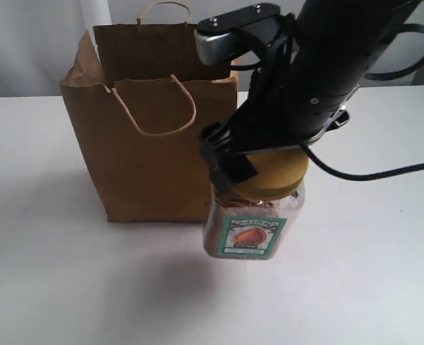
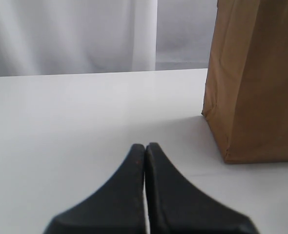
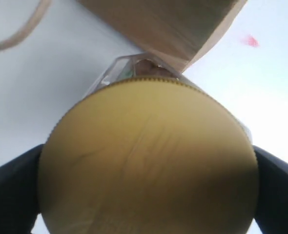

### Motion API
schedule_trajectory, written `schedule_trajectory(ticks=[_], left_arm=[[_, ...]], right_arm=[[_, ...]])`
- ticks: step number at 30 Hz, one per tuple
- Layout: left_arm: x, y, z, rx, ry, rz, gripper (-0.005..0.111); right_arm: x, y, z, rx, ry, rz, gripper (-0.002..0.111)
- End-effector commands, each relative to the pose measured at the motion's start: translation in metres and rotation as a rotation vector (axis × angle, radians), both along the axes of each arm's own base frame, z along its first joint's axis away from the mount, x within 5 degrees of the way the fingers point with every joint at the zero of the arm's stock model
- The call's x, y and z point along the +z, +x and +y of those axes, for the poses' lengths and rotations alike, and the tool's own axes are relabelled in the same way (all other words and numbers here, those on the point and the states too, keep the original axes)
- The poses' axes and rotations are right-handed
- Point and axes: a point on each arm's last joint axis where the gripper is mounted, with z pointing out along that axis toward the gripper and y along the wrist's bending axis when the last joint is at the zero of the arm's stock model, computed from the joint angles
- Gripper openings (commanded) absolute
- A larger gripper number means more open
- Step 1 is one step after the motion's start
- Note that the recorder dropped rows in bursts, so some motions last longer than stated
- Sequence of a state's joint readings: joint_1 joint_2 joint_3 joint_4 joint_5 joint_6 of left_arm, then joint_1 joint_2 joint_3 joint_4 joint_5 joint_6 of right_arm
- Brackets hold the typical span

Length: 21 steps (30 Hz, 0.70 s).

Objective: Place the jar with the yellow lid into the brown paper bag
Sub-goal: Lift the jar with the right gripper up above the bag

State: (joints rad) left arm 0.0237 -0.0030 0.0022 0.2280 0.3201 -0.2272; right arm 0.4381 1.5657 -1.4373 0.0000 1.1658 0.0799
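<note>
**Jar gripped by its lid beside the upright bag**

Left gripper (image 2: 145, 148): seen in the left wrist view only. Black fingers pressed together, nothing between them, low over the white table (image 2: 75, 122). The bag's side stands ahead of it, apart.

Brown paper bag (image 1: 151, 144): upright on the table, left of centre in the exterior view. Top open, its edge ragged, interior dark. Two twisted cord handles (image 1: 158, 108), one raised at the back, one hanging down the front face. Creased lower corner visible in the left wrist view (image 2: 254, 83).

Yellow-lidded jar (image 1: 249, 228): outside the bag, just beside its lower right corner and overlapping that edge in the exterior view. Upright, label facing the camera, reddish-brown contents. Lid well below the bag's rim. A soft shadow lies on the table below and to its left; the base looks clear of the surface.

Right gripper (image 3: 146, 187): over the jar, black fingers (image 3: 12, 183) pinching the wide yellow lid (image 3: 149, 146) from opposite sides.

Black cable (image 1: 384, 172): trails from the right arm toward the right edge.
</note>
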Motion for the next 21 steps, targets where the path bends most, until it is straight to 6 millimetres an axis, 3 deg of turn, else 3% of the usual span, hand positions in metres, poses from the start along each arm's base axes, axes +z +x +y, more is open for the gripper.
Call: schedule_trajectory(ticks=[1, 9, 21], left_arm=[[0.001, 0.0, 0.0, -0.003, -0.007, -0.001, 0.001], [0.001, 0.0, 0.0, -0.003, -0.007, -0.001, 0.001], [0.001, 0.0, 0.0, -0.003, -0.007, -0.001, 0.001]], right_arm=[[0.021, -0.018, -0.008, 0.004, 0.003, -0.021, 0.0], [0.06, -0.033, -0.017, 0.001, 0.036, -0.15, 0.0], [0.181, -0.055, -0.026, -0.004, 0.239, -0.531, 0.0]])
